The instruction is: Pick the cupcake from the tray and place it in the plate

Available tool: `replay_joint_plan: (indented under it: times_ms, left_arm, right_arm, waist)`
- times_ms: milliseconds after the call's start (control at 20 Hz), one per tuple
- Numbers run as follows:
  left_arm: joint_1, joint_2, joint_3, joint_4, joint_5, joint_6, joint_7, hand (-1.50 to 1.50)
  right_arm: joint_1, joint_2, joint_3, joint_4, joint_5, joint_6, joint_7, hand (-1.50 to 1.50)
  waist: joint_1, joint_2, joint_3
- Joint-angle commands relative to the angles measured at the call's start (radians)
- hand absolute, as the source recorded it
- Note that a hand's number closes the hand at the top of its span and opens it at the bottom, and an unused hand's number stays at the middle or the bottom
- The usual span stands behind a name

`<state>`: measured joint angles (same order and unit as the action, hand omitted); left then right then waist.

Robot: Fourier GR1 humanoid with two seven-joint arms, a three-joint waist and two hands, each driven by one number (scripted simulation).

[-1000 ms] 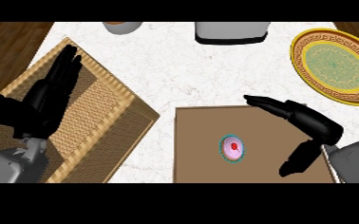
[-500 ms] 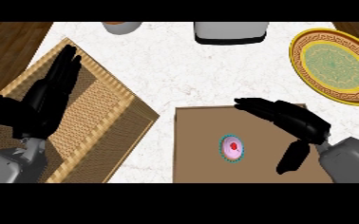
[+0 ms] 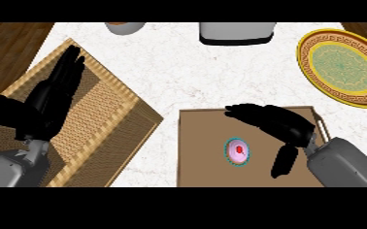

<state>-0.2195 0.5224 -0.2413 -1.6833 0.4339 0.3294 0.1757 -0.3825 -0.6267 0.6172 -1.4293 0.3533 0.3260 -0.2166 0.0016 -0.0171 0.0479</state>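
So the cupcake [image 3: 238, 151] sat near the middle of the brown tray [image 3: 204, 145], still untouched. Our right hand [image 3: 281, 125] hovered just right of it, fingers spread open and holding nothing. Left hand [image 3: 54, 94] rested flat over the wicker basket [image 3: 118, 106], fingers straight. We figured it's light and squishy on top, probably frosted, so we'd pinch the wrapper sides low. The plate [image 3: 342, 65] waited far right.

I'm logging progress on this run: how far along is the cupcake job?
Early. The cupcake sits on the tray, not grasped. The right robot hand hovers open over the tray beside it. Left to do: grasp, lift, carry to the plate. The left robot hand rests over the basket.
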Motion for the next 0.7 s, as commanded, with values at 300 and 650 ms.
replay_joint_plan:
  times_ms: [300,650]
  left_arm:
    - [0.084,0.008,-0.038,0.163,-0.034,-0.010,-0.029,0.00]
    - [0.061,0.020,-0.054,0.155,-0.036,0.010,-0.023,0.00]
  right_arm:
    - [-0.026,0.096,0.044,-0.002,0.071,-0.014,0.116,-1.50]
    - [-0.013,0.130,0.121,0.035,0.164,-0.025,0.128,-1.50]
  waist:
    - [-0.005,0.025,-0.050]
    - [-0.003,0.025,-0.048]
